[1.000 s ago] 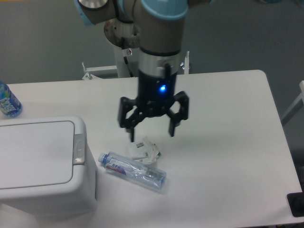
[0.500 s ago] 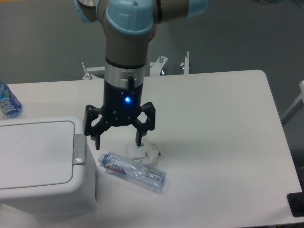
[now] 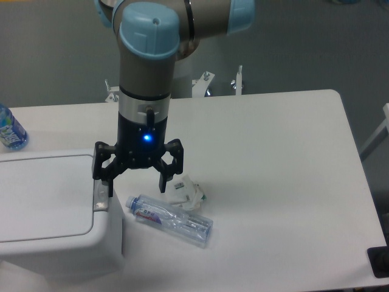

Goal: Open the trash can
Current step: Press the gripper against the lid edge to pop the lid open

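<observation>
The trash can (image 3: 48,213) is a large white boxy bin at the lower left, its flat inset lid down. A small grey latch button (image 3: 101,196) sits on its right edge. My gripper (image 3: 135,186) hangs open just right of the bin's top right corner, fingers pointing down. Its left finger (image 3: 102,179) stands over the latch button; whether it touches is unclear. The right finger (image 3: 165,177) hangs above the table beside the bin. Nothing is held between the fingers.
An empty clear plastic bottle (image 3: 170,219) lies on the table right of the bin, with a crumpled white wrapper (image 3: 187,191) behind it. A blue-labelled bottle (image 3: 11,131) stands at the far left edge. The white table (image 3: 279,176) stretches away to the right.
The arm has swung left across the table, from above the wrapper to the bin's right edge. The gripper stayed open. Bin, bottle and wrapper have not moved.
</observation>
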Available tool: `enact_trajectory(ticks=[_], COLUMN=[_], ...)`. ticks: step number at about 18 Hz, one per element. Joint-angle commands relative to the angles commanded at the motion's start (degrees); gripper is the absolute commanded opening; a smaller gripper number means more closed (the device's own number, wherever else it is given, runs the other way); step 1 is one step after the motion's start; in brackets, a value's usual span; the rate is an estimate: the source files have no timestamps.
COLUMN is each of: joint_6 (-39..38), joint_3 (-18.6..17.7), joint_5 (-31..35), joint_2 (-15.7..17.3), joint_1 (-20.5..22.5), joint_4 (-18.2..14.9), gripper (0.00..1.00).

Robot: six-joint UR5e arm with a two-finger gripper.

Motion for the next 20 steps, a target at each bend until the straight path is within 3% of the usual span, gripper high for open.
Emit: enact_trajectory(ticks=[20], joint_6=[0.1], joint_3=[-0.1], joint_5=[0.0], joint_2=[-0.7], joint_1=[0.0], joint_4=[0.8], gripper=[1.00])
